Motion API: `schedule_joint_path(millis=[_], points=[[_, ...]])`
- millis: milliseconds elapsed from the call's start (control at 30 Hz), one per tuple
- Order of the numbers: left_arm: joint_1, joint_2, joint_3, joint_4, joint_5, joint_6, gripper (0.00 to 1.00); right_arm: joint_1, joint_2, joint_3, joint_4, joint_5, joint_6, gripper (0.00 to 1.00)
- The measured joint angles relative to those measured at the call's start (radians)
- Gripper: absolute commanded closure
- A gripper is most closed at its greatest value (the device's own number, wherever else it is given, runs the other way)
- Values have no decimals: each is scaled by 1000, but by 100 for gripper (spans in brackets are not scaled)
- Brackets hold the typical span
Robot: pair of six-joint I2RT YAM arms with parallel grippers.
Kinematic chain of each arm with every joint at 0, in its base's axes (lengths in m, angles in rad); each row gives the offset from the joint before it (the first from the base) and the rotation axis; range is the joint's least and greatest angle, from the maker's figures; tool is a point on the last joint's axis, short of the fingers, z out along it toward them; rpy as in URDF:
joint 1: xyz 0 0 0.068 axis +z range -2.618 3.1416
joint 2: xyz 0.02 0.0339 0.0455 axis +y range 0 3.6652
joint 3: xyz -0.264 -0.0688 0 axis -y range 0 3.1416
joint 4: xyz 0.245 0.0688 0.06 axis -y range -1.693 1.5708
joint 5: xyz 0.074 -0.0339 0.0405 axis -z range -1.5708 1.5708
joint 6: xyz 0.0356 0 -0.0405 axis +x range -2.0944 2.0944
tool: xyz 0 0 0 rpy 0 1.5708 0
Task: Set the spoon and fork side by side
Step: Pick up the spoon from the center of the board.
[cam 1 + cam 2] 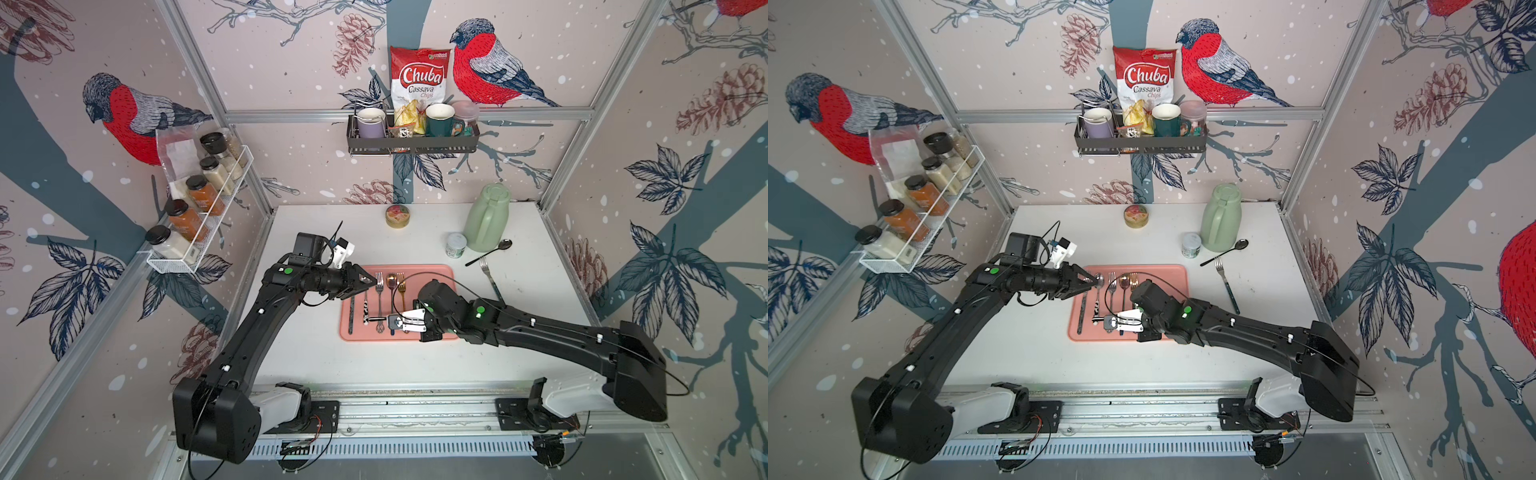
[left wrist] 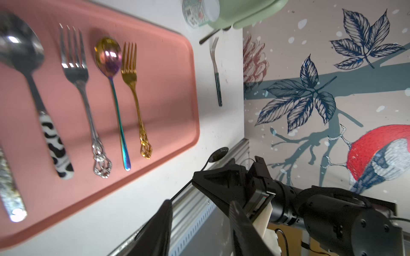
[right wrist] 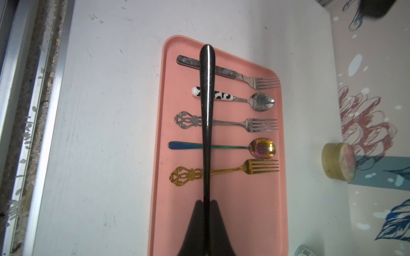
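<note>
Pinching a glossy black metal spoon [image 3: 206,110] in the right end effector [image 3: 206,202], with the jaws closed tight on its thin shaft. Carrying it in the air above the near part of a flat pink rectangular tray [image 3: 248,210], the broad handle end reaching out toward the tray's left side.

Crossing above the handles of five pieces lined up side by side on the tray, heads toward the back wall:
- a steel fork with a mottled grey handle [image 3: 228,73]
- a steel spoon with a black-and-white blotched handle [image 3: 226,96]
- a silver fork with an ornate openwork handle [image 3: 230,122]
- a rainbow-tinted spoon [image 3: 261,148]
- a gold fork with an openwork handle [image 3: 250,167]

Hovering the left end effector [image 1: 371,283] over the far left corner of the tray, fingers standing part-way open with nothing between them. Pointing its tips just beside the bowl of the blotched spoon in a top view.

Not yet pairing the held spoon with the steel fork with a slim dark handle [image 1: 491,281]. Lying on the bare white table [image 1: 316,357] to the right of the tray and apart from it, tines toward the back. Sitting near the handle tip of a second black spoon [image 1: 488,252], itself beside a pale green plastic jug [image 1: 486,216].
</note>
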Motion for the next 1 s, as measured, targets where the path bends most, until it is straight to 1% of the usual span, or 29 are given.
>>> schedule_joint_path(millis=[133, 267, 333, 433, 567, 633, 767, 933, 1000], points=[[-92, 16, -48, 6, 69, 5, 55, 35, -69, -43, 80, 77, -52, 100], [-160, 48, -71, 35, 98, 4, 53, 69, -120, -98, 117, 87, -111, 100], [-178, 67, -71, 53, 113, 8, 52, 72, -148, -120, 122, 81, -140, 100], [-183, 82, -60, 55, 117, 30, 50, 82, -172, -139, 122, 73, -177, 100], [-196, 111, -49, 32, 100, 91, 50, 93, -204, -146, 121, 64, -196, 100], [-214, 124, -51, 23, 92, 108, 52, 95, -216, -147, 121, 64, -200, 100], [-257, 130, -79, 45, 99, 123, 61, 94, -227, -149, 116, 57, -201, 100], [-297, 101, -147, 154, 145, 93, 64, 78, -235, -149, 81, 40, -200, 100], [-317, 96, -151, 186, 161, 92, 71, 70, -239, -147, 76, 36, -197, 100]])
